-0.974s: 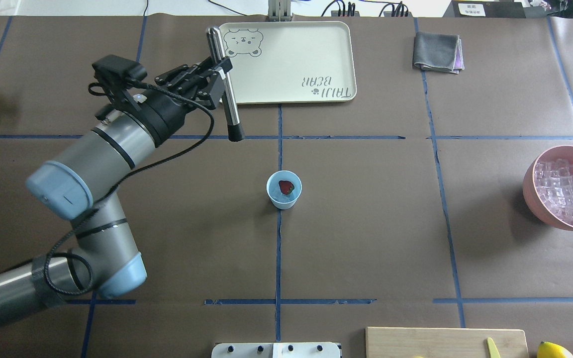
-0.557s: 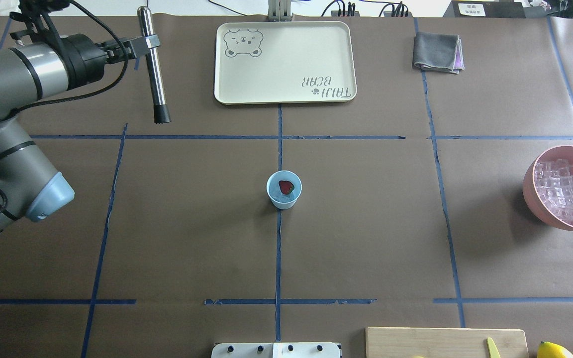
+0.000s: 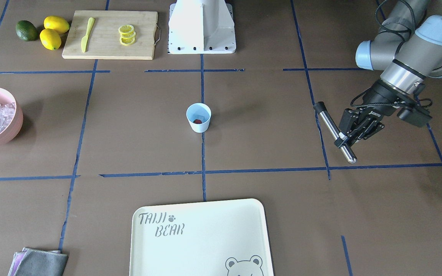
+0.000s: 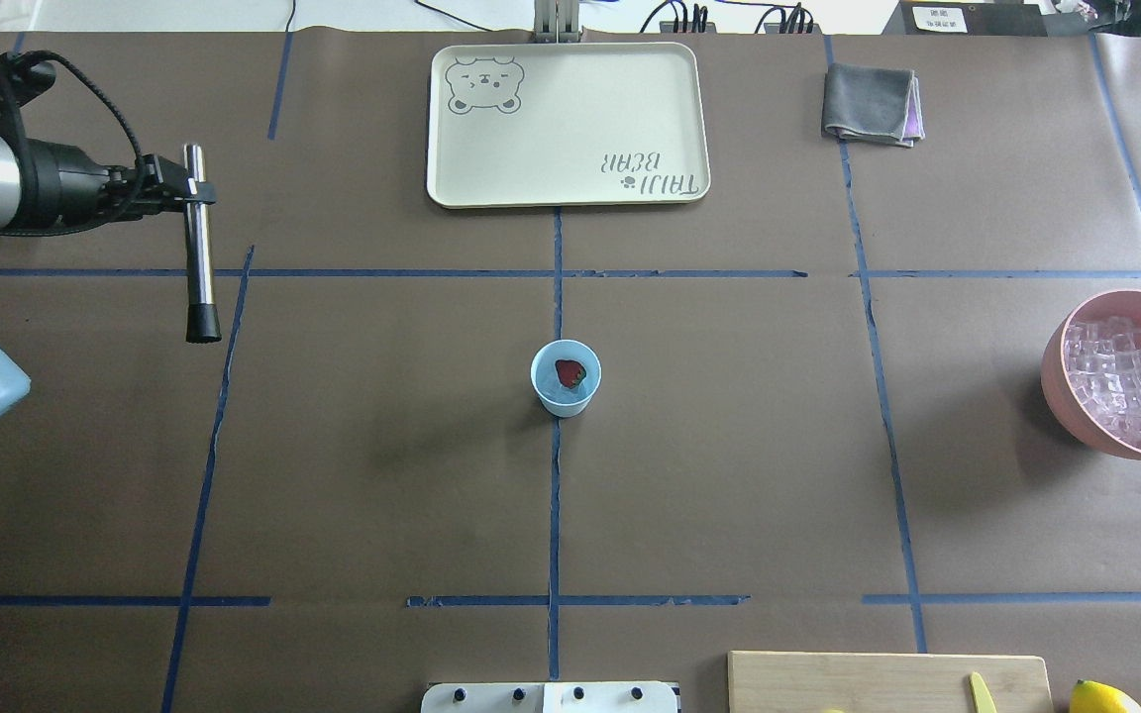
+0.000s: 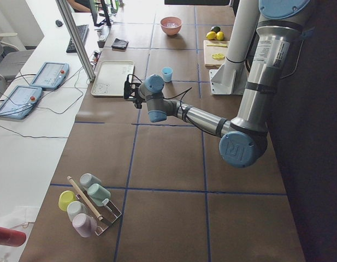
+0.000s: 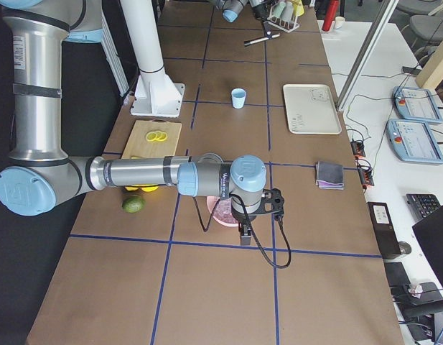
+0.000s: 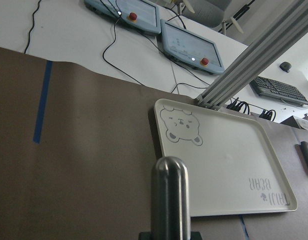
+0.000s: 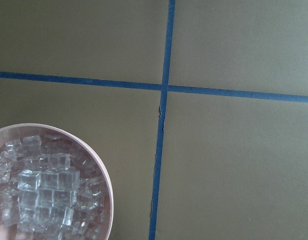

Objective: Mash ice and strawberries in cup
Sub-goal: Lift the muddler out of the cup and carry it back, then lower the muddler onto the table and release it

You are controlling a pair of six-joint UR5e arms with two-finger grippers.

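Note:
The pale blue cup [image 4: 565, 377] stands at the table's middle with a red strawberry [image 4: 570, 372] inside; in the front view the cup [image 3: 198, 117] shows the berry low against its wall. Ice [image 4: 1125, 381] fills the pink bowl [image 4: 1058, 381] at the right edge. Far to the cup's left, my left gripper [image 4: 196, 186] is shut on a metal rod [image 4: 200, 267] with a black tip, held above the table. My right gripper [image 6: 243, 233] shows only in the right side view, over the pink bowl, and I cannot tell its state.
A cream bear tray [image 4: 570, 124] lies beyond the cup, with a folded grey cloth [image 4: 870, 102] to its right. Near the robot base sit a cutting board [image 3: 109, 46] with lemon slices [image 3: 127, 34], a yellow knife [image 3: 86, 28], lemons and a green fruit.
My left arm has swung away from the tray's left edge to the table's far left, carrying the rod. The cup and strawberry have not moved.

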